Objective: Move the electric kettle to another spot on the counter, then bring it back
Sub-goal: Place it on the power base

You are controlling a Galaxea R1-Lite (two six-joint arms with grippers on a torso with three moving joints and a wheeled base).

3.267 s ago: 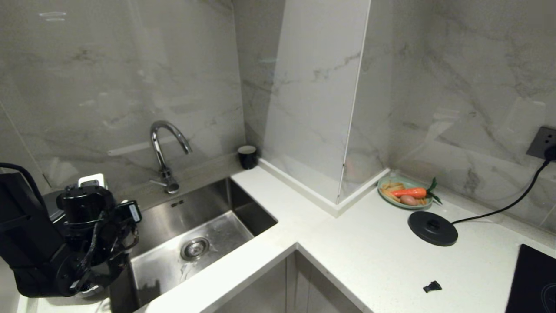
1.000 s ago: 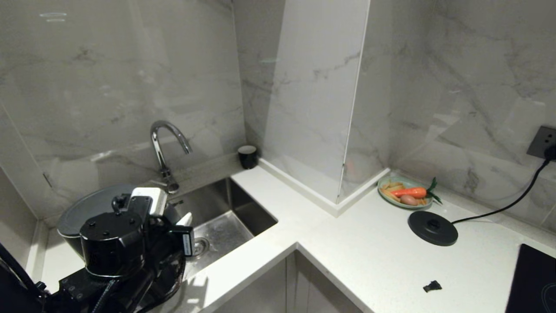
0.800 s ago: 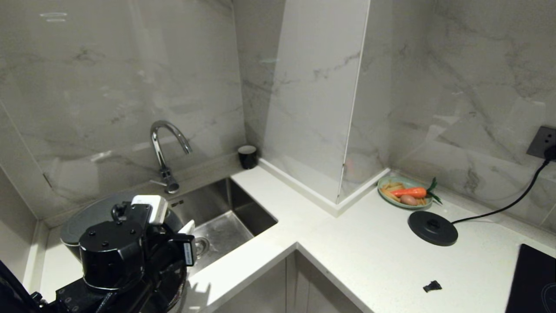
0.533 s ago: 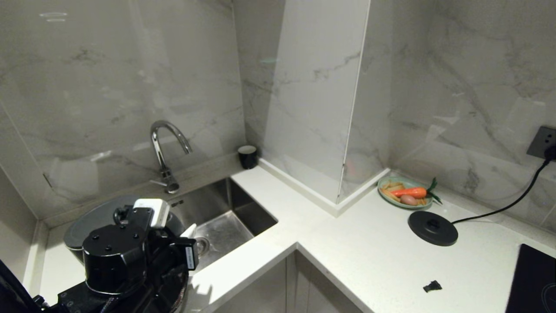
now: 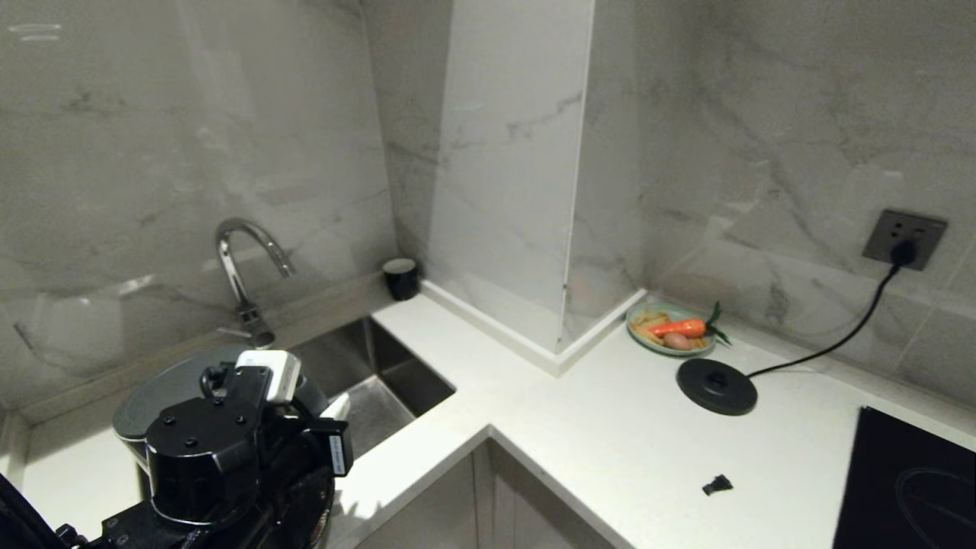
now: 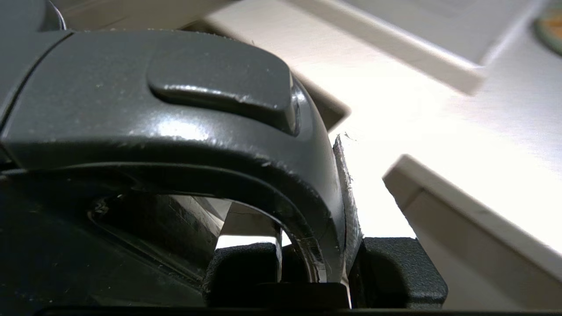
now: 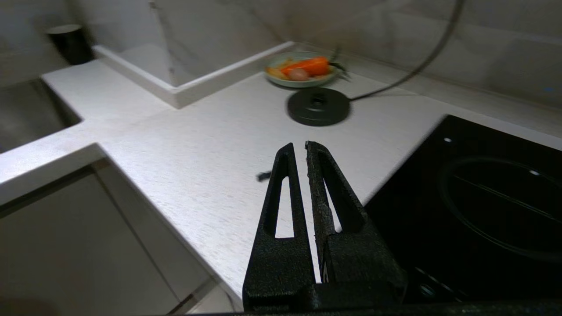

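The electric kettle (image 5: 164,389) is at the bottom left of the head view, by the left end of the sink, with only its grey flat lid showing behind my left arm (image 5: 202,457). In the left wrist view my left gripper (image 6: 316,250) is shut on the kettle's glossy loop handle (image 6: 175,114), one pad (image 6: 347,193) pressed against the handle's outer side. The white counter (image 5: 625,442) stretches to the right. My right gripper (image 7: 296,147) hangs shut and empty above the counter's front edge beside the cooktop; it is outside the head view.
A steel sink (image 5: 396,374) with a curved tap (image 5: 244,267) lies beside the kettle. A small black cup (image 5: 401,277) stands in the corner. Further right are a plate of vegetables (image 5: 671,329), the round black base disc (image 5: 717,386) with its cord, a small black scrap (image 5: 717,484) and the black cooktop (image 5: 907,488).
The whole scene has slid left in the head view, so the camera has turned right. Since the earliest frame the left gripper has carried the kettle right, up to the sink.
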